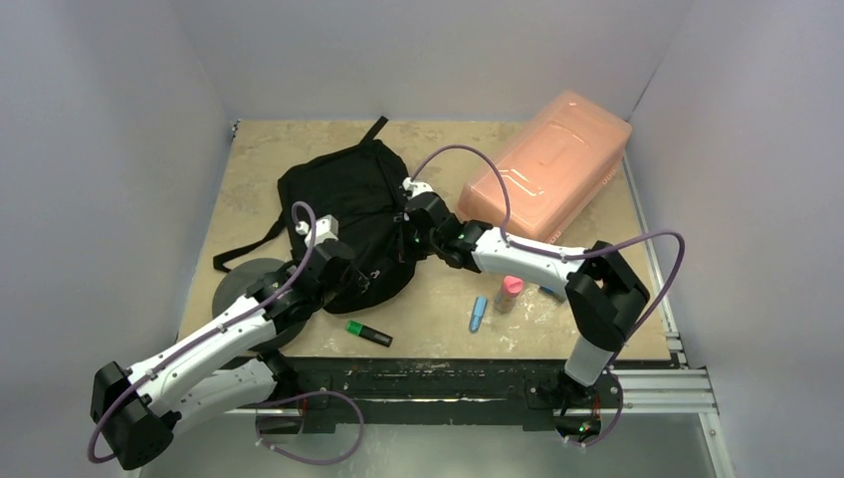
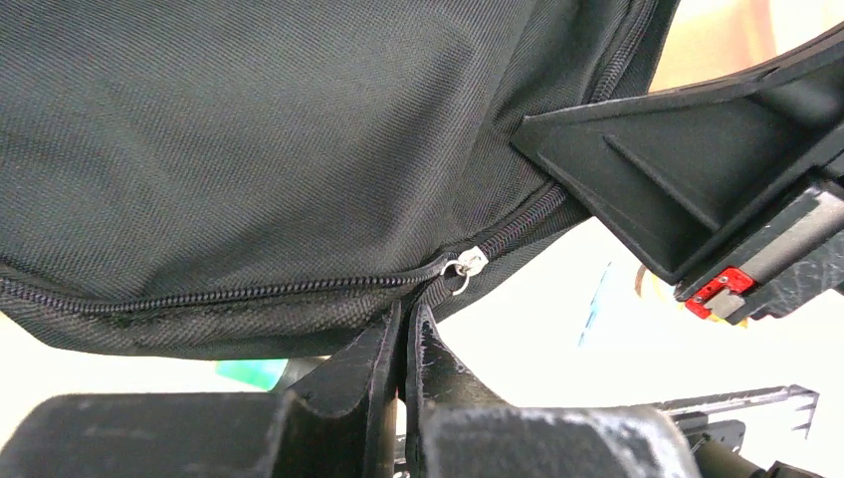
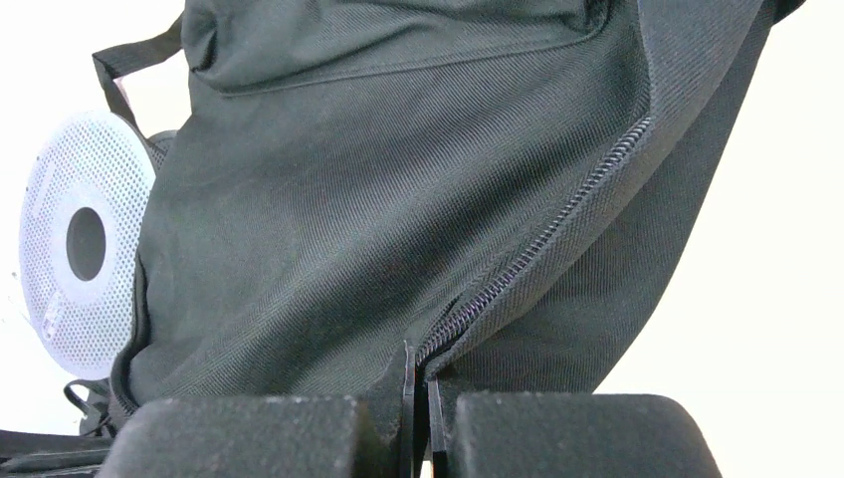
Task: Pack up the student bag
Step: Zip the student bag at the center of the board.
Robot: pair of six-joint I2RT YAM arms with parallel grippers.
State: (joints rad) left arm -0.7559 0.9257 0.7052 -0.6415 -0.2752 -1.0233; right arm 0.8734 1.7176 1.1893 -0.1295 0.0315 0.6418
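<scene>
Currently left tool and right tool are pinched closed, apparently on student bag fabric; zipper partly open, green marker unpacked on counter — packing not begun

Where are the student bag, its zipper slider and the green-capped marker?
student bag (image 1: 343, 199): top external view, middle of its black fabric.
zipper slider (image 2: 466, 265): left wrist view, its silver body.
green-capped marker (image 1: 368, 334): top external view, middle of barrel.

A: What colour is the bag?
B: Black, with a fine diagonal weave. The pull just above the black left fingers is silver.
A: And the box?
B: Translucent pink. The marker is green-capped with a black body, the cables are purple, and the table is mottled beige.
</scene>
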